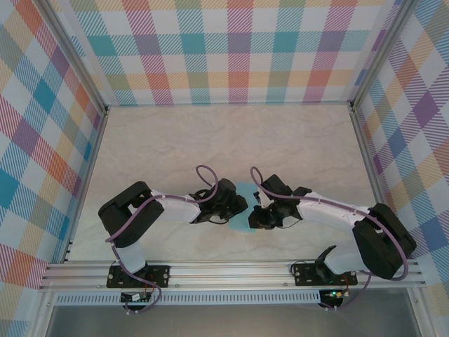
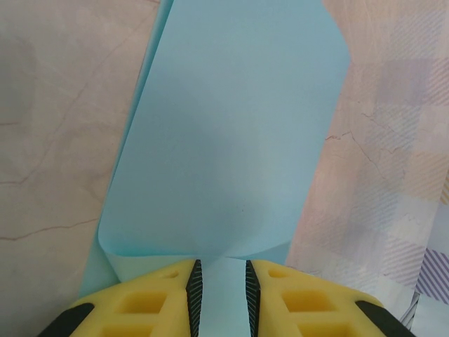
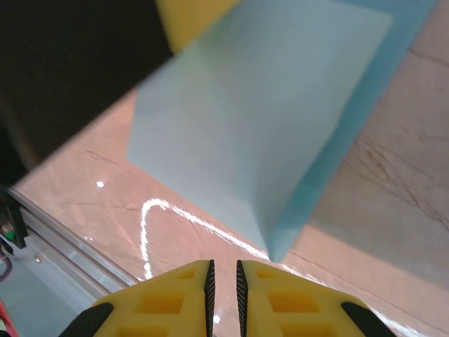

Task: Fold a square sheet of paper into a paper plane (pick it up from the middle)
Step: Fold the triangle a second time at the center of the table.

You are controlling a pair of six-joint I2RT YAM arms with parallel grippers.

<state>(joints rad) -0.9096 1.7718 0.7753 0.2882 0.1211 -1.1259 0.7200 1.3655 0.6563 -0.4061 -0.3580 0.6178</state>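
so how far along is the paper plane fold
Done: the thin light-blue sheet of paper is on the marble table, between both arms, and already doubled over with a curved fold near the left gripper. In hand: that gripper's jaws are part open over the paper. Left: no pointed nose or centre ridge shows yet, so most folds remain.

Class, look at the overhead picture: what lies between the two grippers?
In the top external view, the light-blue sheet of paper lies between the left gripper and right gripper, over the marble-patterned table.
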